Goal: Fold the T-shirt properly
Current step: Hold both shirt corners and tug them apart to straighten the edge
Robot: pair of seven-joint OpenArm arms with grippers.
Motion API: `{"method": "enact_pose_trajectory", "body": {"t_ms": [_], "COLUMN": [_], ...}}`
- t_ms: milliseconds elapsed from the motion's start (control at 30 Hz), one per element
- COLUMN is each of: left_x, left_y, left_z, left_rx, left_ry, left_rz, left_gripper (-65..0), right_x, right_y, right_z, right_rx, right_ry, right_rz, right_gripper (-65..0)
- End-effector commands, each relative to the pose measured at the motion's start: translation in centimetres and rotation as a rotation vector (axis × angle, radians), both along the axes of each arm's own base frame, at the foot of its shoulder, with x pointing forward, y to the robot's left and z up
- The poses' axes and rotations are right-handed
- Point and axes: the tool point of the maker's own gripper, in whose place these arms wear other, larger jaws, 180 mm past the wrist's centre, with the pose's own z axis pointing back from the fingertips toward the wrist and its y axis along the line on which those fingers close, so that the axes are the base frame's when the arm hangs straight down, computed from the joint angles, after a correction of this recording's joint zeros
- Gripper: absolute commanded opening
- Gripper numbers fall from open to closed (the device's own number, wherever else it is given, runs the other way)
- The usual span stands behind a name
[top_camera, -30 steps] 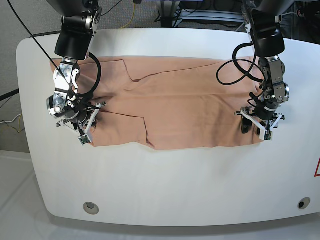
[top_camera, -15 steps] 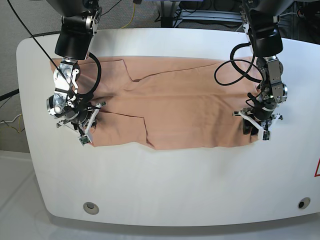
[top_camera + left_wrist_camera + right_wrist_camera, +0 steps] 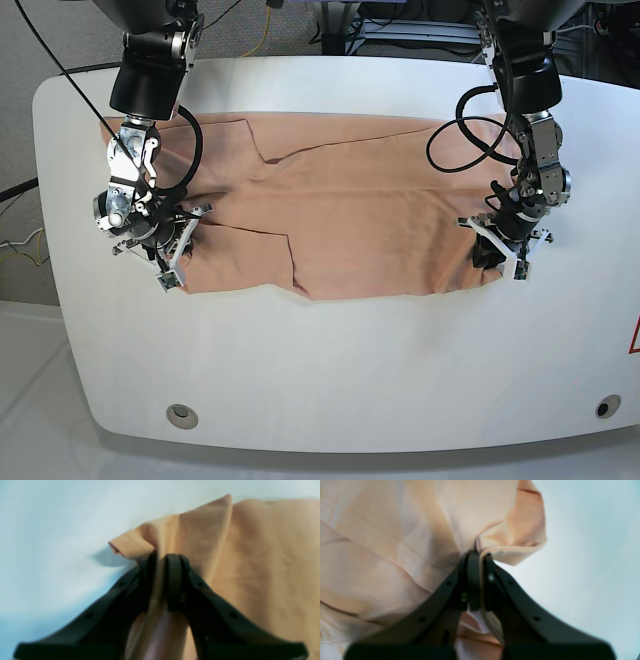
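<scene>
The counter (image 3: 330, 400) is white and wide, and the shirt (image 3: 350, 220) lies spread across its far half — one long peach sheet running from about 9 o'clock to 3 o'clock in the base view, partly doubled over, with a diagonal fold near the middle and a ragged near hem.

Expect the shirt to handle as light, limp cloth. It has no stiffness, so whatever you lift will sag between the two grips and drag the rest along the counter. It is not fragile, but a thin layer can slide out of a shallow pinch, so take it at a hem or corner where the fabric is doubled. That is where both arms are now.

The right gripper (image 3: 478, 557), at 9 o'clock in the base view, has its fingers (image 3: 472, 580) pressed together on a bunched edge of the shirt; a hemmed fold curls out just past the tips toward 2 o'clock.

The left gripper (image 3: 163, 558), at 3 o'clock in the base view, has its fingers (image 3: 173, 580) clamped on a pinched ridge of cloth, with a loose corner poking out toward 10 o'clock. A strip of fabric runs down between the fingers, so the bite looks deep enough.

You would do well to raise both ends evenly — a lopsided lift will probably skew the fold.
</scene>
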Motion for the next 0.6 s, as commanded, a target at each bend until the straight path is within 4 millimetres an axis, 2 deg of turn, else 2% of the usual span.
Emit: {"method": "enact_pose_trajectory", "body": {"t_ms": [0, 300, 567], "left_x": [-0.9, -0.7, 0.7], "left_y": [-0.4, -0.4, -0.1], "left_z": [-1.1, -0.6, 2.4], "left_rx": [0.025, 0.027, 0.061], "left_ry": [0.07, 0.058, -0.03], "left_rz": [-0.043, -0.058, -0.064], "left_gripper": [-60.3, -61.6, -61.6], "right_x": [1.6, 1.8, 2.0], "right_y": [0.2, 0.4, 0.3], "right_z": [1.9, 2.3, 2.8], "right_rx": [0.006, 0.007, 0.001], "right_ry": [-0.065, -0.077, -0.094], "right_rz": [0.003, 0.004, 0.004], "right_gripper": [-65.0, -65.0, -65.0]}}
